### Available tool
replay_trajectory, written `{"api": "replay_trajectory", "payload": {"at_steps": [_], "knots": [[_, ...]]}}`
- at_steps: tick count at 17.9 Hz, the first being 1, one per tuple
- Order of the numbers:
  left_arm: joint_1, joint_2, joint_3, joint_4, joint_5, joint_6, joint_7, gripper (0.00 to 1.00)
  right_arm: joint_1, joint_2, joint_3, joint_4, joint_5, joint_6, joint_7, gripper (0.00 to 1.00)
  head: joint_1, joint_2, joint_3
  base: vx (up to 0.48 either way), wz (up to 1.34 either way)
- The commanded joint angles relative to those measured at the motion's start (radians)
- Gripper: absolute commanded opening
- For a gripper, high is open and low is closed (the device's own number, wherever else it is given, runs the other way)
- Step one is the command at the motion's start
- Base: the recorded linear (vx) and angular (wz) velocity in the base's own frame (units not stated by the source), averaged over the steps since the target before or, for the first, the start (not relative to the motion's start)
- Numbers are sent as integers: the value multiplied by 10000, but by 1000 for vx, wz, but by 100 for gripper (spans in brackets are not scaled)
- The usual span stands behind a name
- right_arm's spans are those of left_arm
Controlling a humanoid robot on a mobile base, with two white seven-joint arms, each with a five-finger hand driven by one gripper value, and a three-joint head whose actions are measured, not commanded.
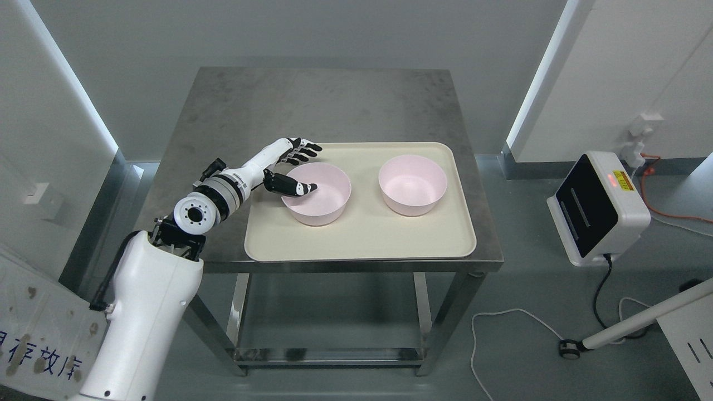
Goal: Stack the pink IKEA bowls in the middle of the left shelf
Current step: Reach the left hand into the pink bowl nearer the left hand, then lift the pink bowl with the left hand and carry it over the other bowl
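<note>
Two pink bowls stand upright on a cream tray [356,245] on a steel table [312,106]. The left bowl [323,203] is at the tray's middle left, the right bowl [413,186] beside it, apart. My left hand [295,167] reaches in from the lower left to the left bowl's far-left rim. Its thumb [289,185] lies inside the bowl and its fingers [303,150] are outside, behind the rim. The fingers are spread and do not pinch the rim. The right arm is out of view.
A white and black device [599,206] with a cable stands on the floor to the right. A white pole on a wheel [629,326] lies at the lower right. A white panel [33,334] is at the lower left.
</note>
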Motion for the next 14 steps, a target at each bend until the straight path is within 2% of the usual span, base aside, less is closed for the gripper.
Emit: {"api": "replay_trajectory", "payload": {"at_steps": [1, 10, 14], "knots": [[0, -157, -299, 608, -716, -575, -24, 31, 0, -175, -92, 0, 77, -3, -6, 100, 0, 0, 0, 0, 0], [-91, -678, -70, 501, -824, -683, 98, 2, 0, -175, -92, 0, 77, -2, -6, 100, 0, 0, 0, 0, 0], [-245, -817, 206, 440, -824, -1036, 129, 0, 0, -175, -92, 0, 77, -2, -6, 100, 0, 0, 0, -1, 6]]}}
